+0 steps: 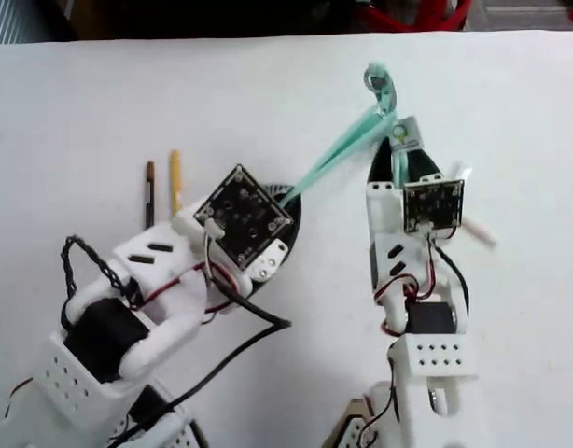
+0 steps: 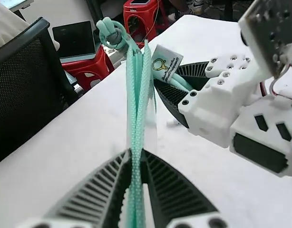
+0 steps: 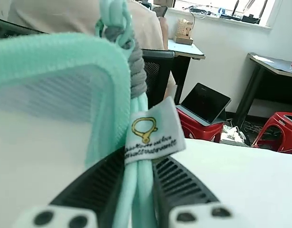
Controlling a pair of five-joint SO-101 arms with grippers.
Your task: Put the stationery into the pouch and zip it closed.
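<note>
A mint-green mesh pouch is held up off the table between both arms, stretched edge-on. My left gripper is shut on the pouch's edge. My right gripper is shut on the pouch's other end, just below its white label and the grey-green zipper pull cord. The pull loop sticks out at the pouch's far tip. A brown pencil and a yellow pencil lie side by side on the table, left of the left arm. A white pen-like item lies right of the right arm.
The white table has free room at the far left and far right. Beyond the table's far edge stand red stools and a black mesh chair.
</note>
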